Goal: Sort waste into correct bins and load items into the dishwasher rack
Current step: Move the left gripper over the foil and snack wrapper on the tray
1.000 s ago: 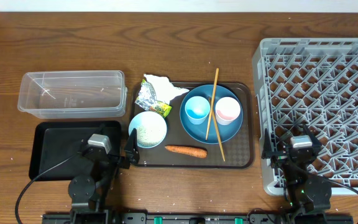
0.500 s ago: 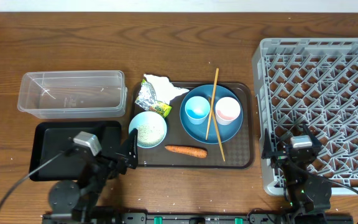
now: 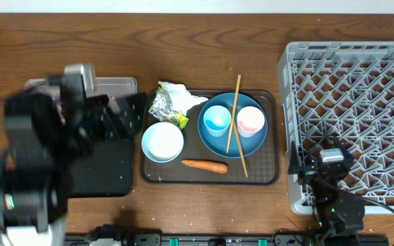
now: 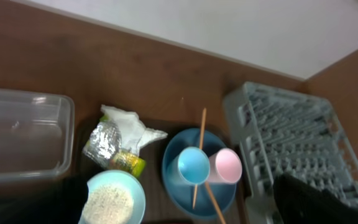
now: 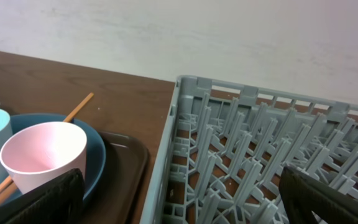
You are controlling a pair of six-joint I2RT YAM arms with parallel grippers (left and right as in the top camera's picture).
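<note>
Wooden chopsticks (image 3: 234, 123) lie across blue plate (image 3: 217, 142), long axis far-to-near. One far tip sticks out past plate, other near tip out on brown tray (image 3: 269, 172). Light blue cup (image 3: 217, 119) and white-pink cup (image 3: 250, 121) upright on plate, stick between them. Orange carrot (image 3: 204, 165) flat by tray's near edge, long axis left-right. Left arm high over clear tub (image 3: 115, 83) and black tray (image 3: 108, 171), blurred. Left claw (image 3: 125, 113) fingers wide apart, empty. Right arm low at rack (image 3: 351, 102) near corner. Right claw (image 3: 323, 158) spread, empty.

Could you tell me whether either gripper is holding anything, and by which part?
Nothing is held: the left gripper and right gripper are both open and empty.
</note>
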